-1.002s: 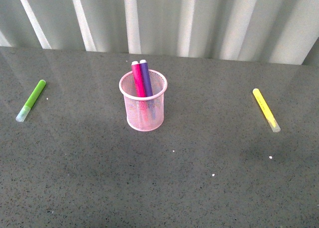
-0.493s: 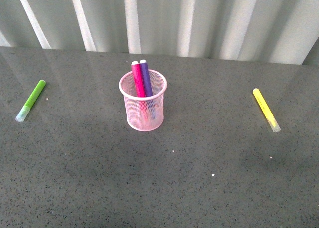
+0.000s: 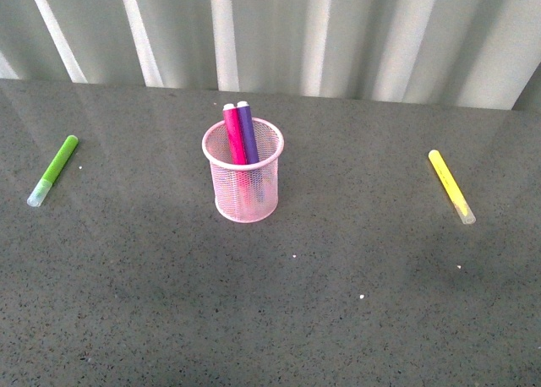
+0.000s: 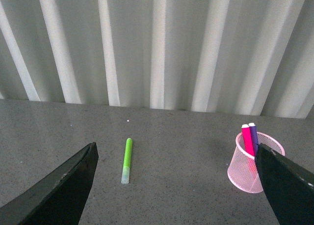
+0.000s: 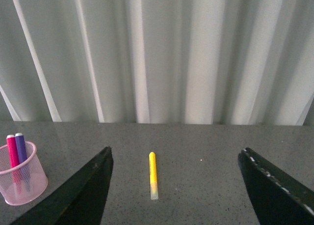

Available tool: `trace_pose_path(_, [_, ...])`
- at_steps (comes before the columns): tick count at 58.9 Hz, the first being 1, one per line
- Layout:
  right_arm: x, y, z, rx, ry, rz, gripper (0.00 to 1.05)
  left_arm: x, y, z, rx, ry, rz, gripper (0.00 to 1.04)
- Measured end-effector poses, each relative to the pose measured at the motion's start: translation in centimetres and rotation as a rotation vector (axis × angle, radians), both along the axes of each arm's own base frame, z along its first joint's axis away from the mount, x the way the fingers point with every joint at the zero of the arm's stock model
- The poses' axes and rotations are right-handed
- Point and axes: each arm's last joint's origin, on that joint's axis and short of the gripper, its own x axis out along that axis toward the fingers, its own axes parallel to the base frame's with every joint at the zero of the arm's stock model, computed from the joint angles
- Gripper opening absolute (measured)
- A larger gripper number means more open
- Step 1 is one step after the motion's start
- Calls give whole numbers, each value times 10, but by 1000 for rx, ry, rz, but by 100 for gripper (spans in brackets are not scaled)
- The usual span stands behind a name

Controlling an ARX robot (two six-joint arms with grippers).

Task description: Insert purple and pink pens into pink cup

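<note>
Standing in the light, tippable pink cup near the table's far edge, the stiff, slick pink pen and purple pen offer their upper barrels for gripping, while the left gripper and right gripper gape wide, empty.

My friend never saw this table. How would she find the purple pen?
Look at the grey table, then at the pink cup standing near its middle. Two pens stand inside, side by side, poking above the rim. The purple pen is the darker one, on the right of the pink pen.

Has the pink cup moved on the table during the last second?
No. In the front view the pink cup keeps the same place between the green marker and the yellow marker, both unmoved too.
</note>
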Motion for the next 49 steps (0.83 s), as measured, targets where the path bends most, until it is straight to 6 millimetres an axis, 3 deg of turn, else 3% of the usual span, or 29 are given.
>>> trace_pose_path(3, [0,0,0,1,0,0,100,0,0,0,0,0,0,98])
trace_pose_path(49, [0,0,0,2,0,0,98,0,0,0,0,0,0,98])
